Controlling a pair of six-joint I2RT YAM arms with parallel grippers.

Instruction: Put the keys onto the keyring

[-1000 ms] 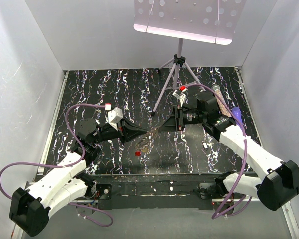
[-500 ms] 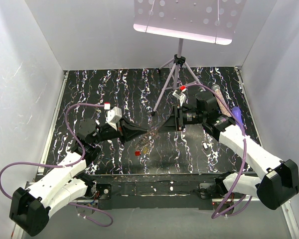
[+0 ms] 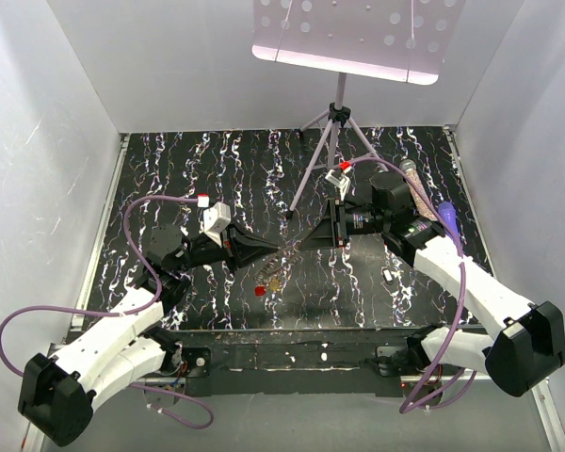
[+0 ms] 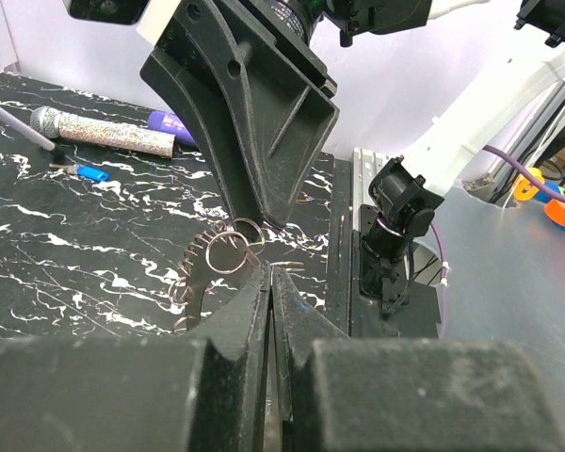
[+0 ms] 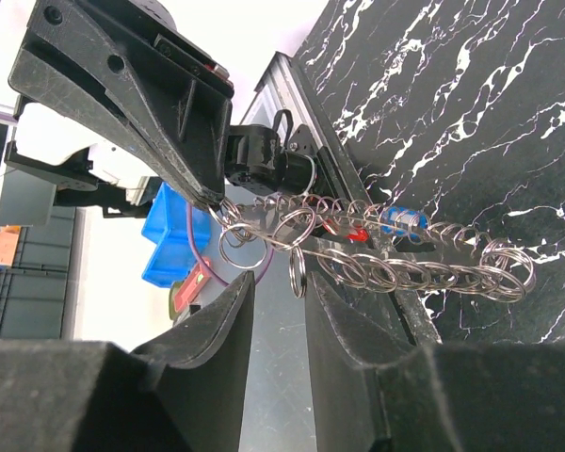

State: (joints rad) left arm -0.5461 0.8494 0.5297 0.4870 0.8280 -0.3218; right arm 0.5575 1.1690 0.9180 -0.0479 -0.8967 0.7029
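The keyring is a long coil of many small silver rings, hanging above the table from my left gripper. A red piece and a blue key head sit among the rings. From above, the keyring dangles between both arms, with the red piece lowest. My left gripper is shut on the coil's end, and loose rings lie just beyond its tip. My right gripper is open, and one ring hangs between its fingers, close to one pad. The two tips almost meet.
A tripod stand rises at the back centre. A glittery microphone and a purple marker lie at the right by the right arm. A small blue piece lies near the microphone. A small white item lies front right.
The right gripper's jaws have narrowed a little around the hanging ring. Both arms have hardly moved, and the dangling keyring has swung slightly.
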